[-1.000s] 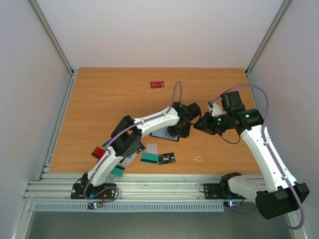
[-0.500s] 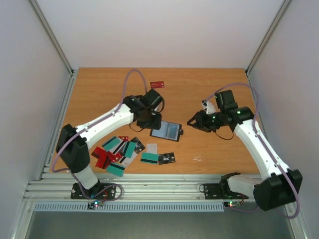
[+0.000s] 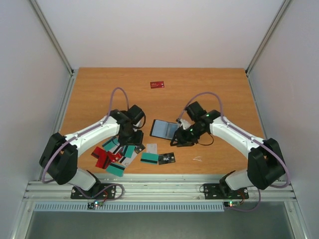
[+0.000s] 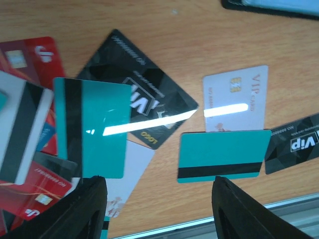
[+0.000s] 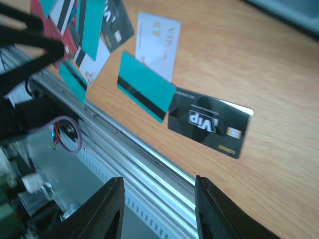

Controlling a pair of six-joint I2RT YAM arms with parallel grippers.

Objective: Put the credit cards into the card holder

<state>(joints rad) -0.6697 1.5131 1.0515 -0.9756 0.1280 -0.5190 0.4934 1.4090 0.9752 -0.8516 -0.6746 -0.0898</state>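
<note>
The left end effector (image 3: 131, 141) hung over the spread of credit cards (image 3: 123, 152) near the near edge of the surface (image 3: 99, 89), left of its middle, with its fingers (image 4: 84, 209) apart and nothing between them. That arm ran from its base out towards the left edge, bent sharply at the elbow and reached back inward, the wrist pitched down. Its wrist view looked on a teal card (image 4: 92, 127) with a dark stripe overlapping a black VIP card (image 4: 149, 107), with a white VIP card (image 4: 234, 97) just beside them. The right end effector (image 3: 178, 141) also stood with fingers (image 5: 104, 209) apart and empty, low at the near right corner of the card holder (image 3: 164, 129), that arm folded at the elbow by the right edge and reaching inward. The holder lay open near the middle of the surface, its pale inside up, with no card in it; one red card (image 3: 157, 84) lay well apart towards the far edge. Half a second before, the left end effector had been farther out, beside the holder's far left corner, and the right one had hung off to the holder's right; both had since drawn towards the near edge, while the holder had stayed about where it was.
</note>
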